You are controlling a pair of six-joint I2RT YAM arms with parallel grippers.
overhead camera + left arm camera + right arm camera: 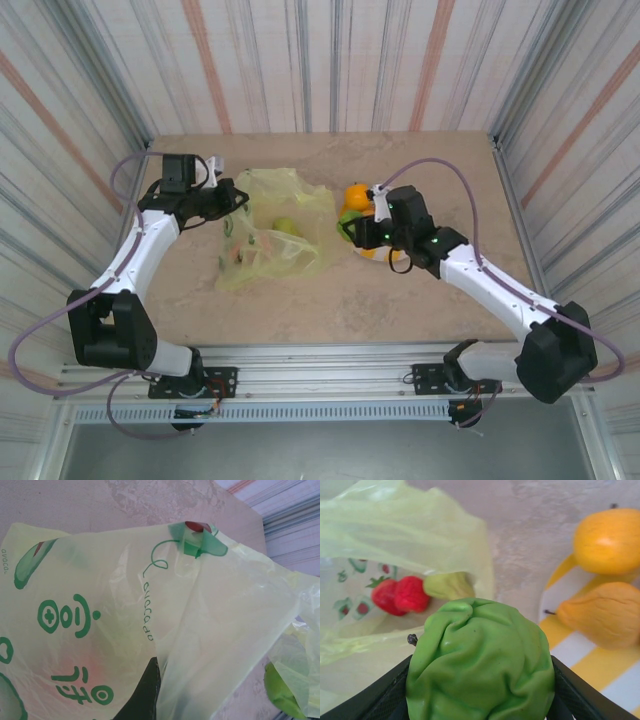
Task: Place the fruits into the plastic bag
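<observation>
Fruits (284,226) hazy through plastic bag (296,192)

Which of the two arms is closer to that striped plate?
The right arm. Its jaws hold a green fruit at the plate edge; the left arm is across the plastic bag from it.

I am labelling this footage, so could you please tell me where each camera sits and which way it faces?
Top external: above and behind, looking down at the table; both arms show.
Left wrist: on the left arm, against the plastic bag; one dark finger shows.
Right wrist: facing the bag's mouth and plate; the right gripper clamps a green fruit.
Shared: all see the bag.
</observation>
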